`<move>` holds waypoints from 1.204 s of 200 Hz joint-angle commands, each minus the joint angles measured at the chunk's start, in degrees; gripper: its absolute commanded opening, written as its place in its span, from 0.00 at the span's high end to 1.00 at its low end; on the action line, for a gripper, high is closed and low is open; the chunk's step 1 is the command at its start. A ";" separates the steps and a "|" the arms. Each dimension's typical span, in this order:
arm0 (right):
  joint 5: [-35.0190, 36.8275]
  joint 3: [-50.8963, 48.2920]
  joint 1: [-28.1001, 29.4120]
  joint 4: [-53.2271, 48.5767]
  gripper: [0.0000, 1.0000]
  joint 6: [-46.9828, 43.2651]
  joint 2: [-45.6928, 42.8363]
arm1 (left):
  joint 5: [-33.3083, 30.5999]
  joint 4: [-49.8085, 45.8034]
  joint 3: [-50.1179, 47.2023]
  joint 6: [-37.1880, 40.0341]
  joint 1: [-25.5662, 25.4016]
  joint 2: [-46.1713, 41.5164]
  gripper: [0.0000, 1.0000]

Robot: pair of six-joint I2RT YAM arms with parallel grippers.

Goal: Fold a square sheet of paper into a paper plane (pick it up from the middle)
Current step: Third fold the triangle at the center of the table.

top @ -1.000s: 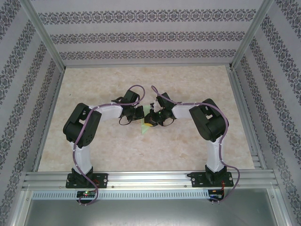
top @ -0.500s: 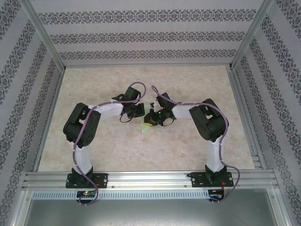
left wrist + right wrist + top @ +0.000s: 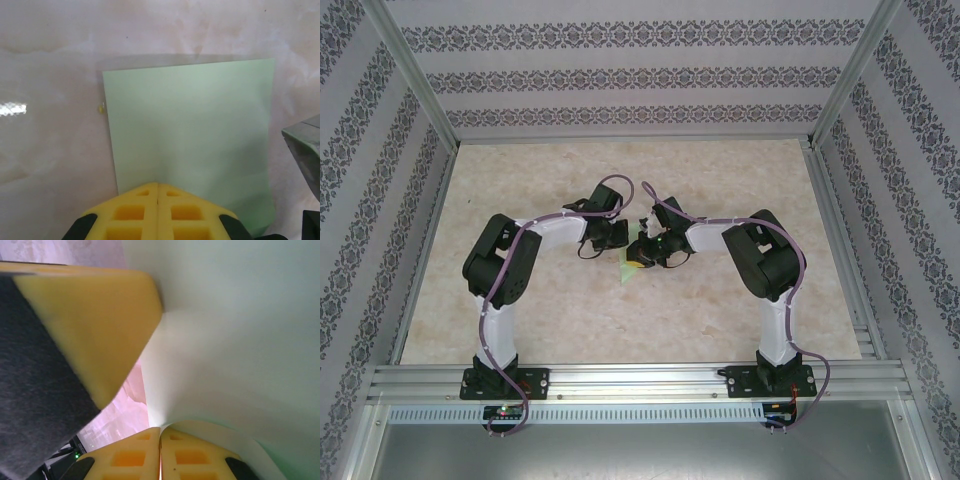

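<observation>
Pale-green square sheet of thin paper (image 3: 190, 140): found on the beige marbled tabletop (image 3: 50, 150), directly ahead of the left gripper (image 3: 158, 187). The left jaws were together, the two yellow fingertips meeting along a straight seam. Their tips overlapped the sheet's near edge, a little toward its left side. The rest of the sheet spread away from them, smooth and uncreased as far as visible. Whether paper was nipped in that seam could not be determined. A faint shadow ran along the far edge. A small yellow speck (image 3: 102, 107) lay on the tabletop just beside the left edge. A grey angular part (image 3: 306, 150) stood to the right of the left jaws, beside the sheet's right edge; its identity was not clear.

Right gripper (image 3: 160, 432): jaws also together, yellow fingertips touching. The sheet curved up immediately beyond them and over the right-hand fingertip, filling the space ahead and to the right of the jaws. Contact looked close, but a grip could not be confirmed. A yellow pad on a black body (image 3: 90, 325) sat ahead and to the left of these jaws, close against the raised paper.

From above, both grippers met tip to tip over mid-table, and a corner of the sheet showed just on the base side of them.
</observation>
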 commanded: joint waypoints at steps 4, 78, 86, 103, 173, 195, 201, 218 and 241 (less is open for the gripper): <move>0.86 0.15 -0.43 1.81 0.91 -1.10 1.33 | -0.65 -2.07 -0.80 0.81 -0.39 0.86 0.98; 0.45 0.10 -0.42 3.74 0.90 -0.38 0.93 | 0.17 -1.50 -1.45 0.78 -0.46 0.90 1.00; 0.44 0.11 -0.42 3.78 0.90 -0.27 0.89 | 0.26 -1.45 -1.59 0.71 -0.48 0.88 1.00; 0.63 0.19 -0.42 3.37 0.90 -0.31 1.18 | 0.29 -1.38 -1.67 0.77 -0.49 0.91 1.00; 2.49 0.52 -0.44 0.87 0.90 -1.52 2.61 | 0.51 -1.57 -1.33 0.61 -0.47 0.40 0.99; 3.50 0.77 -0.46 -0.60 0.89 -2.22 2.95 | -0.74 -2.99 -0.37 0.61 -0.42 -0.90 0.96; 3.81 0.72 -0.43 -0.97 0.89 -2.49 3.04 | -1.41 -3.44 -0.09 0.34 -0.32 -1.62 0.95; 4.38 0.68 -0.42 -1.70 0.87 -2.86 3.16 | -3.76 -4.73 -0.04 -1.31 0.32 -3.89 0.93; 4.82 0.85 -0.33 -2.67 0.83 -3.32 3.31 | -5.98 -5.28 -2.06 -4.57 2.14 -6.98 0.91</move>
